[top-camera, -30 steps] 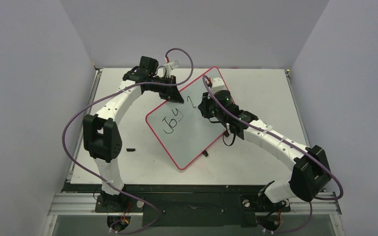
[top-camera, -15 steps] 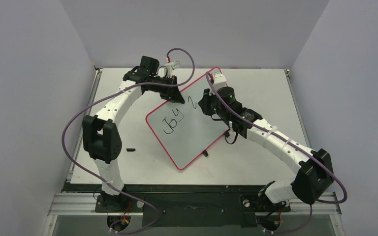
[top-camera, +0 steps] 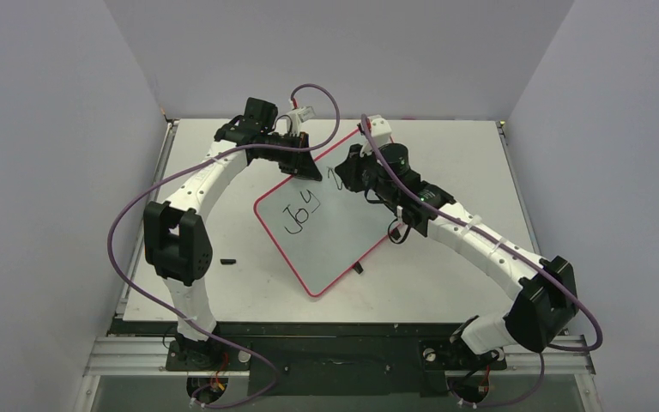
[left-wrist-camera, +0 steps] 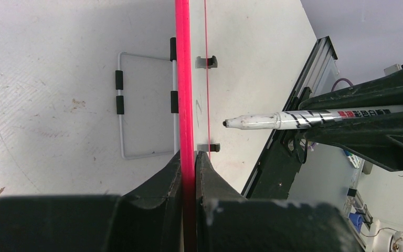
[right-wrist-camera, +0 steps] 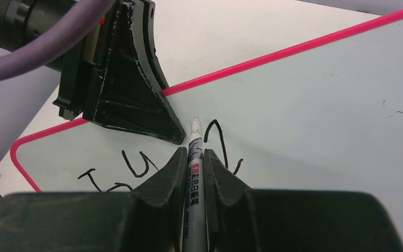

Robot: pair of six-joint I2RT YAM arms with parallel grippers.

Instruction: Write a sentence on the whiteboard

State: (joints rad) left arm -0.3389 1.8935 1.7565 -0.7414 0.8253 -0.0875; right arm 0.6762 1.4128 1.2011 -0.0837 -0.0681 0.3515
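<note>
A matte, pale table (top-camera: 446, 163) with faint scuffs fills the middle of the top view. Set diagonally across its centre is the whiteboard (top-camera: 326, 240), a flat, smooth, grey-white rectangle with rounded corners and a thin red rim. In the left wrist view the board is seen edge-on as a bright red line. A white wire stand (left-wrist-camera: 122, 115) with black sleeves is seen to its left.

The board's upper-left edge is clamped by the left gripper (left-wrist-camera: 189, 157), whose black, wedge-shaped jaws are closed tight on the rim. The right gripper (right-wrist-camera: 194, 152) is poised over the board's upper part, closed around a slim white marker (right-wrist-camera: 194, 134) with printed lettering. The marker's dark tip is seen just beside the board's surface; whether it touches cannot be told.

Of the sentence (top-camera: 300, 215), only "Joy" and a curved black stroke (right-wrist-camera: 218, 139) to its right are written. A small black oblong object (top-camera: 227, 260) lies on the table at centre left.
</note>
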